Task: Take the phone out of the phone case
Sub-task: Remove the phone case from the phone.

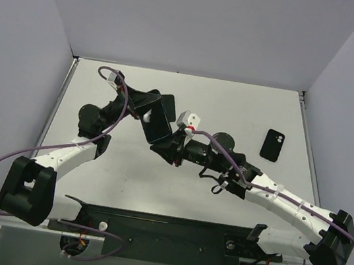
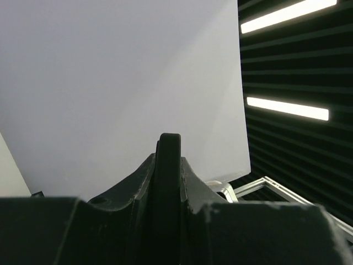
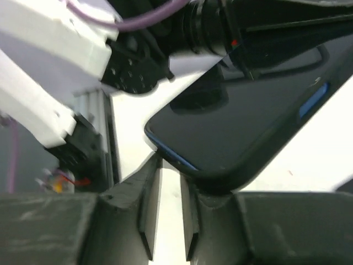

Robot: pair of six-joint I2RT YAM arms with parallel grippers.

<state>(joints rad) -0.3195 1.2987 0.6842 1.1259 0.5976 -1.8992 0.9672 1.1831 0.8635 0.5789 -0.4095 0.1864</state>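
Observation:
The phone (image 1: pixel 157 121) in its black phone case (image 3: pixel 278 149) is held tilted above the table's middle. My left gripper (image 1: pixel 138 103) is shut on its upper edge; in the left wrist view that dark edge (image 2: pixel 168 165) stands upright between the fingers. My right gripper (image 1: pixel 164 145) is at the lower corner. In the right wrist view the dark screen (image 3: pixel 242 110) shows a blue rim (image 3: pixel 176 160) at that corner. The right gripper (image 3: pixel 172 165) is nearly shut, its tips against the case's corner, with white table showing through the narrow gap below.
A second black phone-shaped slab (image 1: pixel 273 145) with a camera cutout lies flat on the table at the right. Grey walls enclose the white table (image 1: pixel 155 189) on three sides. The arm bases sit on a black bar (image 1: pixel 168 238) at the near edge.

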